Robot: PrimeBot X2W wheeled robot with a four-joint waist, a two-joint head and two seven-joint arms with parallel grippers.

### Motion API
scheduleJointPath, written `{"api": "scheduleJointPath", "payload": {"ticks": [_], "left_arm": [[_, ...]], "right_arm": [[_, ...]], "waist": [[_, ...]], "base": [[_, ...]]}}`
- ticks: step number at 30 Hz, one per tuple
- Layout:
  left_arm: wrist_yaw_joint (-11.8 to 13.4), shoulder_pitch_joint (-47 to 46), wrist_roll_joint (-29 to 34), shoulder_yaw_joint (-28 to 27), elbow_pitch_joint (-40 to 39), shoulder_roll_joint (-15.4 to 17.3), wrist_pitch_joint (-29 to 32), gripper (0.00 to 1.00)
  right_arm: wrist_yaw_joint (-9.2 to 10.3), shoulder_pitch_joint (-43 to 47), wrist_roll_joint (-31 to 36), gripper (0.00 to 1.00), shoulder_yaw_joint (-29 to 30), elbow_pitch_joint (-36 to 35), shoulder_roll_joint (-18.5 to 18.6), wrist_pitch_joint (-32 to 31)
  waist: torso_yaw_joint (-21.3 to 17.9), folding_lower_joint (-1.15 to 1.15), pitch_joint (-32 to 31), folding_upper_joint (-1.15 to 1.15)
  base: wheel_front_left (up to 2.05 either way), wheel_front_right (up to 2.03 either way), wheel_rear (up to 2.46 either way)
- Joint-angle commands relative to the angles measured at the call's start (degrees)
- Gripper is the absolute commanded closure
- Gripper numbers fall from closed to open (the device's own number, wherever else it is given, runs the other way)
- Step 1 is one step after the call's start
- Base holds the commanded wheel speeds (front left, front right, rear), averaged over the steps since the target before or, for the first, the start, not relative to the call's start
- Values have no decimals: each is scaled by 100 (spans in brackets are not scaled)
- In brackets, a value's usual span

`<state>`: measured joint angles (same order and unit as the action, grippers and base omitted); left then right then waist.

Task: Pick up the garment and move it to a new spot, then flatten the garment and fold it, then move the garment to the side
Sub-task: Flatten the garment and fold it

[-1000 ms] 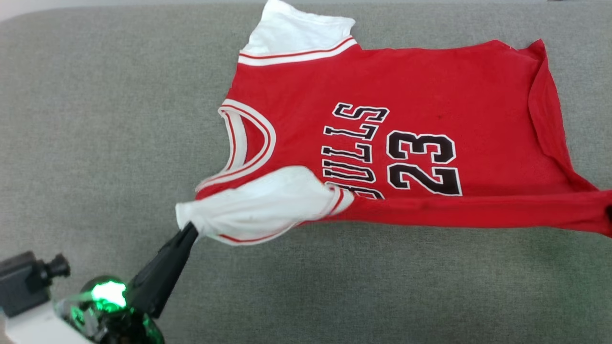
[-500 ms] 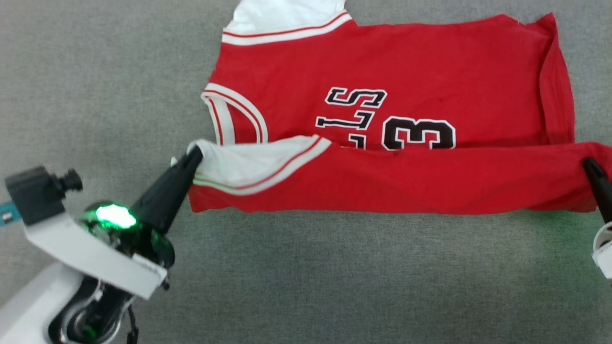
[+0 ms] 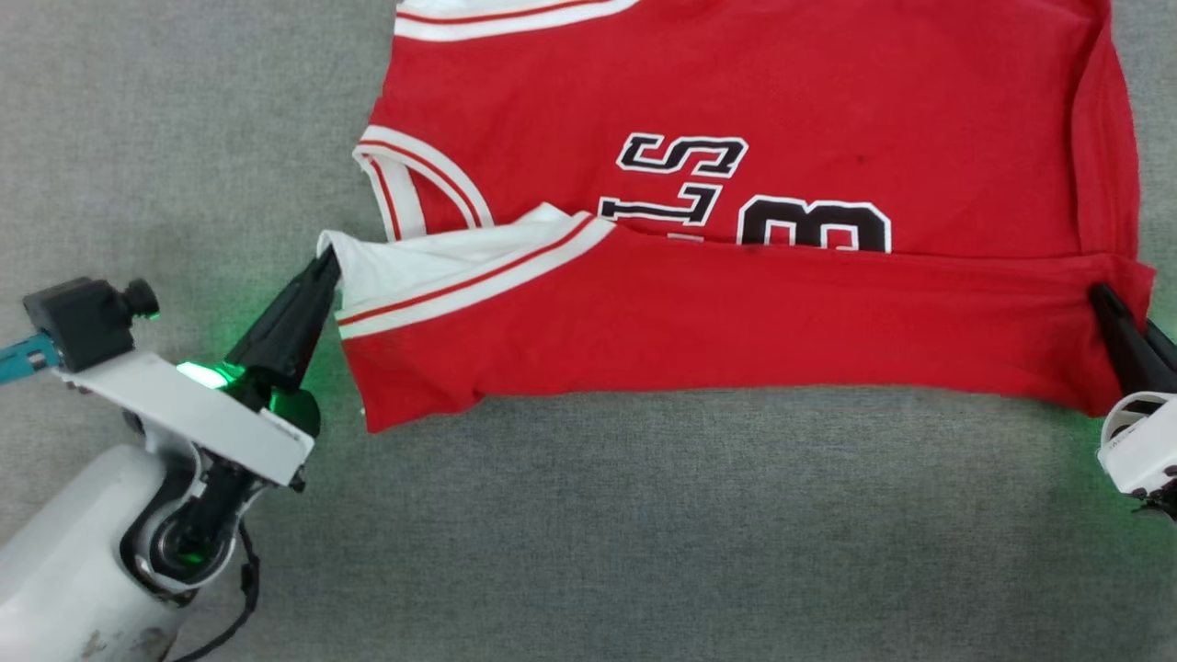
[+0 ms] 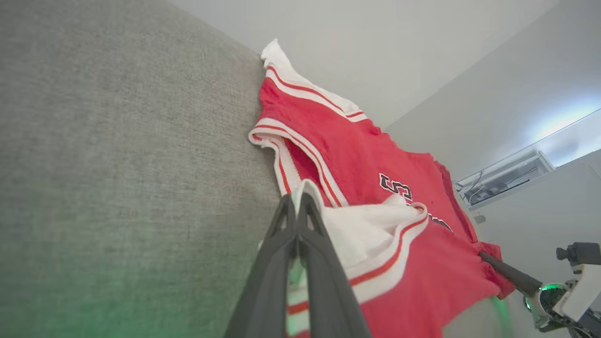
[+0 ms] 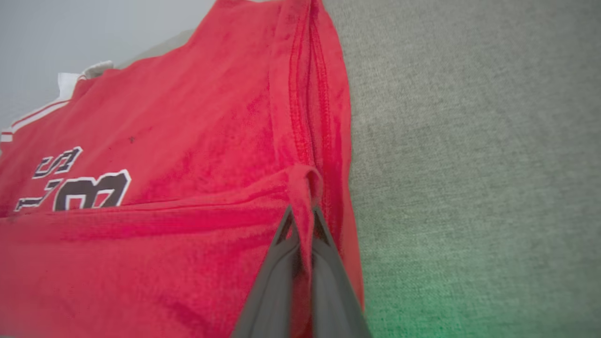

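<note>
Covering a good chunk of the grey fabric bench (image 3: 588, 552), the garment (image 3: 736, 83) lies flat with the print side up. So the move and flatten parts look done to me and we're mid-fold, with the near long edge doubled over the body and hiding part of the black number (image 3: 814, 225). At the ends of that flap, the left pincer (image 3: 328, 268) is clamped on the white sleeve end (image 3: 414, 262) and the right pincer (image 3: 1101, 299) on the red hem corner (image 3: 1120, 276); what's left, I'd guess, is letting go, at least 1 more fold, then shifting it aside.
</note>
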<state>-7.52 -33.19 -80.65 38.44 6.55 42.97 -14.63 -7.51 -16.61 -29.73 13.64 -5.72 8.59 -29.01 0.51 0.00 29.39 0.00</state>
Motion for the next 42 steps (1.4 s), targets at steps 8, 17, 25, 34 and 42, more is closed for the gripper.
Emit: {"api": "scheduleJointPath", "payload": {"ticks": [8,17,25,34,42], "left_arm": [[14,-210,398,660,690,42,-14,100],[21,-471,779,1477,1286,98,0,54],[21,-789,730,1837,1282,362,166,0],[118,-1525,715,1995,796,1196,1372,0],[732,-1953,85,2277,-187,1653,3623,0]], "right_arm": [[6,-76,58,100,-177,387,47,282],[6,-49,39,100,-387,626,80,444],[5,90,115,0,-487,523,198,828],[5,313,-3,0,-349,183,324,1126],[5,343,-26,0,-245,-152,381,1056]], "waist": [[-36,0,85,0],[-90,0,-59,0],[-45,0,-451,0],[-22,0,-961,0],[-47,0,-1214,0]], "base": [[0,0,0],[0,0,0],[0,0,0],[0,0,0],[0,0,0]]}}
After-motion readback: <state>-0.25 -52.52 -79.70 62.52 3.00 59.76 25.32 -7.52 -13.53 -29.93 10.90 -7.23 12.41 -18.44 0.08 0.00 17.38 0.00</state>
